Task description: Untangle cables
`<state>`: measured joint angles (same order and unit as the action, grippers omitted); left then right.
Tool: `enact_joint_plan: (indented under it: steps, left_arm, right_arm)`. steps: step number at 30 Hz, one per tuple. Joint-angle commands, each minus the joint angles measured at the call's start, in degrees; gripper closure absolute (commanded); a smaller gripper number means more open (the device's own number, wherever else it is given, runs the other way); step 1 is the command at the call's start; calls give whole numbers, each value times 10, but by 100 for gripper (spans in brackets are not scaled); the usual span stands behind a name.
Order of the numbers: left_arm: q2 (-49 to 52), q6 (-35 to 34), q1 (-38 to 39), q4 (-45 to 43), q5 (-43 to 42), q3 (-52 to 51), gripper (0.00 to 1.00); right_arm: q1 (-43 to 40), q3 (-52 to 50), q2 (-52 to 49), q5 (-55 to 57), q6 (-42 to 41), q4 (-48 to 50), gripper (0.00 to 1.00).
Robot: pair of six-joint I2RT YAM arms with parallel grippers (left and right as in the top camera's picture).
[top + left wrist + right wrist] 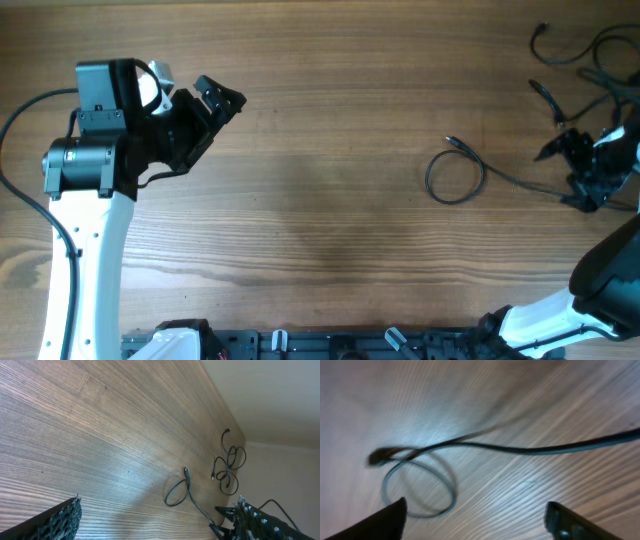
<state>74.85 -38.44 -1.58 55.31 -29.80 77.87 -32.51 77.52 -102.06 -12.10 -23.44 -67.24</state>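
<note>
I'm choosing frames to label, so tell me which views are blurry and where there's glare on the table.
Right wrist view: motion-blurred, the cable smeared, with a bright glare patch on the table near the loop. Left wrist view: sharp, with a pale sheen mid-frame. Overhead view: sharp and evenly lit, no strong glare.

Open tabletop (320, 220) centre, cables (545, 95) cluttering far right
</note>
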Motion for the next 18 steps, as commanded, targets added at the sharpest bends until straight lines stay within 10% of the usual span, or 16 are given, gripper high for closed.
enact_joint_plan:
  steps: [1,8,14,18]
  left_arm:
    - [3,7,2,-2,14,0,0]
    - [3,7,3,-2,14,0,0]
    - [3,7,2,-2,14,0,0]
    - [3,7,2,-2,14,0,0]
  right_arm:
    - [-1,-36,-1,89,-37,38,17]
    - [-1,-78,-2,113,-78,115,32]
    - [-2,-78,-2,188,-102,122,85]
    - [-2,-41,-2,190,-90,134,96]
